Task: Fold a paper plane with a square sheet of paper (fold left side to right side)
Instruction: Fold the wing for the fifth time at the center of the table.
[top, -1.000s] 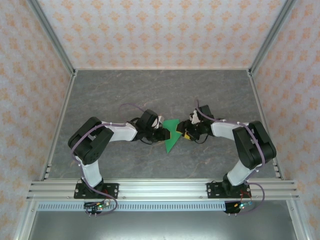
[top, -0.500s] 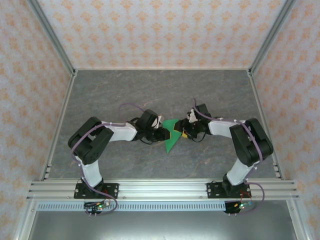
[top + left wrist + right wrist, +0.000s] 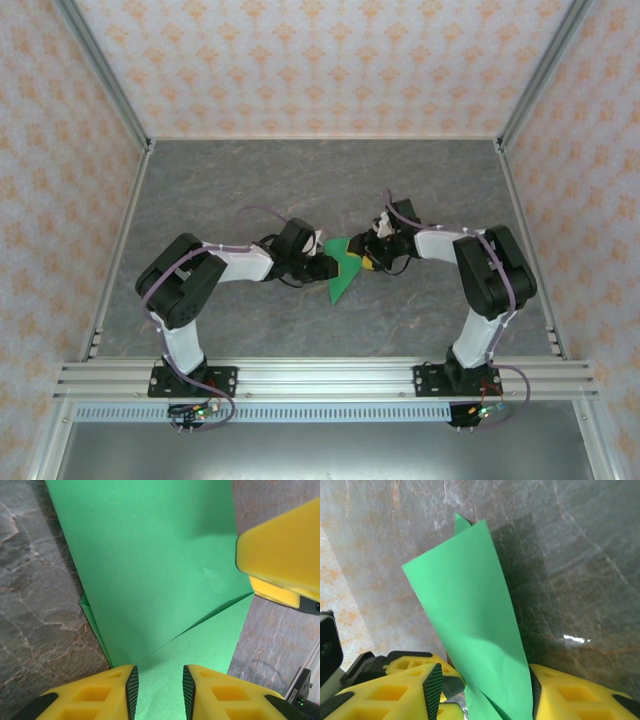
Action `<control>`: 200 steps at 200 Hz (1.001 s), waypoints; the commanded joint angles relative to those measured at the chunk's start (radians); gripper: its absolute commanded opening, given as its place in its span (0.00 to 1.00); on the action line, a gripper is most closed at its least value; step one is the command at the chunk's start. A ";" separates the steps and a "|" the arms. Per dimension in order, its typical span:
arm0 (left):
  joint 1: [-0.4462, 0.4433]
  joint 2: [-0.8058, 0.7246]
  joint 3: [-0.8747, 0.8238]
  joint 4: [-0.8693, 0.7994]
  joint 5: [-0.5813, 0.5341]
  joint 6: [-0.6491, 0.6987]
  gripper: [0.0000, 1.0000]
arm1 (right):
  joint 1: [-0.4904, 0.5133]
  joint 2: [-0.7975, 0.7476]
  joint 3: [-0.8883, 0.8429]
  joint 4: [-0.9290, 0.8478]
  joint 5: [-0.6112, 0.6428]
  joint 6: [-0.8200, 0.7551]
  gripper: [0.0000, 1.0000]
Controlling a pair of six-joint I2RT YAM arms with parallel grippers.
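Paper [image 3: 343, 268] folded to a point; folding judged unfinished. Left gripper [image 3: 157, 685] jaws apart, straddling it; right gripper [image 3: 484, 682] jaws apart around a raised flap [image 3: 470, 615].

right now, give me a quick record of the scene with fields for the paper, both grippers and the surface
sheet: bright green, partly folded, a diagonal folded edge visible
shape from above: pointed, tip toward the arm bases
raised flap: stands up off the table at the right arm's side
left gripper: jaws apart, flat paper lying between them
right gripper: jaws either side of the raised flap, grip not certain
table: grey marbled surface
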 commanded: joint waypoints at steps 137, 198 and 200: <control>0.026 -0.084 -0.013 -0.056 -0.025 0.119 0.37 | -0.027 0.033 0.090 0.015 0.042 -0.153 0.01; 0.016 -0.311 -0.046 -0.177 -0.117 0.283 0.51 | -0.025 -0.004 0.049 0.021 0.066 -0.119 0.00; 0.013 -0.319 -0.047 -0.186 -0.124 0.289 0.51 | -0.025 -0.004 0.049 0.021 0.066 -0.118 0.00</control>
